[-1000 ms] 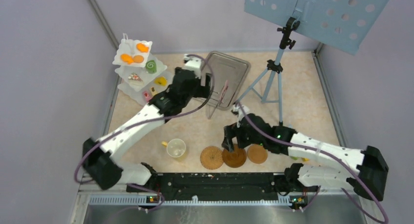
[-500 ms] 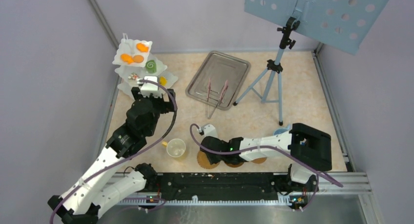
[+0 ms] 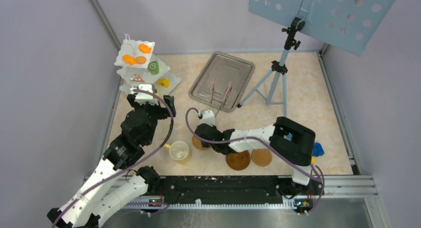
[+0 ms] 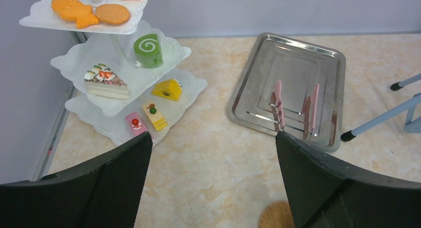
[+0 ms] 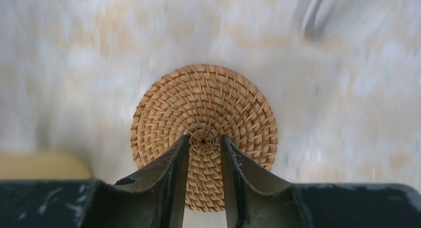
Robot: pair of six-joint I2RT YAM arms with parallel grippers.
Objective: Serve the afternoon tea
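Note:
A woven brown coaster fills the right wrist view, and my right gripper is shut on it, tips pinching at its middle. From above, that coaster lies just right of the yellowish cup, half hidden by the right gripper. Two more coasters lie near the front edge. The white three-tier stand holds orange biscuits, a green swirl roll, a yellow wedge and a pink slice. My left gripper hangs open over bare table beside the stand.
A metal tray with pink tongs sits at the back middle. A tripod carrying a perforated blue board stands at the back right. A blue block lies by the right arm's base.
My right gripper closed on the leftmost coaster and carried it left and back toward the cup. The left arm drew back from the tray to the stand's side, still open.

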